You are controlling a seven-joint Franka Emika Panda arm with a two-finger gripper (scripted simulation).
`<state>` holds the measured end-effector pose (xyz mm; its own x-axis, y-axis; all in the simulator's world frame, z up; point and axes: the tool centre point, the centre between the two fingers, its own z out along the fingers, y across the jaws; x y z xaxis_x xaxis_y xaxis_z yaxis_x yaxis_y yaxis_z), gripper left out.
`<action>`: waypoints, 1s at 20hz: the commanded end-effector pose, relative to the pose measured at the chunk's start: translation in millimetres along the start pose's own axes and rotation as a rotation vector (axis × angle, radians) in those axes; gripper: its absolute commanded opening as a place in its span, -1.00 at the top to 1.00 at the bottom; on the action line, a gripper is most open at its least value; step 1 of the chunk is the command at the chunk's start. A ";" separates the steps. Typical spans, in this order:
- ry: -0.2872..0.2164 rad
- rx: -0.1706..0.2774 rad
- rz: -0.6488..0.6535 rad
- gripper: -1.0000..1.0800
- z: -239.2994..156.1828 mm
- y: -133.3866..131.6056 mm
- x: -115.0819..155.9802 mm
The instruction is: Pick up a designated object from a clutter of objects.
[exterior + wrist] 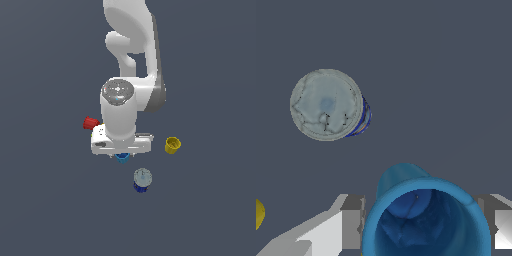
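Note:
The designated object, a bright-blue cup (426,220), fills the space between my gripper's (421,222) two grey fingers (352,220), and I look down into its open mouth. Both fingers sit against its sides, so the gripper is shut on the cup. In the exterior view only a sliver of the blue cup (122,158) shows under the white hand of the gripper (121,153), and the fingertips just show there. I cannot tell whether the cup still rests on the floor.
A dark-blue object with a grey round top (142,180) (327,105) stands close beside the cup. A yellow cup (173,145) lies toward the exterior view's right, and its edge (258,214) shows in the wrist view. A red cup (90,123) lies behind the hand.

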<state>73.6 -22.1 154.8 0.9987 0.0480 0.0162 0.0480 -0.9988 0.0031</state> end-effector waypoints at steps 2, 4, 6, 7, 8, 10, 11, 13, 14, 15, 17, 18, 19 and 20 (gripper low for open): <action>0.000 0.000 0.000 1.00 -25.2 -14.0 -18.0; -0.002 0.000 0.000 1.00 -39.1 -22.0 -28.2; -0.003 0.000 0.000 1.00 -53.4 -30.2 -38.4; -0.003 0.000 0.000 1.00 -61.0 -34.3 -43.7; -0.004 -0.001 0.000 1.00 -68.2 -38.4 -48.9; -0.006 -0.001 0.000 1.00 -83.0 -46.8 -59.3; -0.006 -0.001 0.000 1.00 -90.6 -51.1 -64.5; -0.007 -0.001 0.000 1.00 -106.2 -59.7 -75.3; -0.008 -0.001 0.000 1.00 -114.1 -64.1 -80.6; -0.009 -0.001 0.000 1.00 -122.1 -68.6 -86.0; -0.010 -0.001 0.000 1.00 -137.9 -77.4 -96.5; -0.011 -0.001 0.000 1.00 -145.3 -81.5 -101.4; -0.011 -0.001 0.000 1.00 -152.9 -85.6 -106.3; -0.012 -0.001 0.000 1.00 -159.6 -89.4 -110.6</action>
<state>-35.7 56.6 301.2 0.9988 0.0488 0.0052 0.0488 -0.9988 0.0035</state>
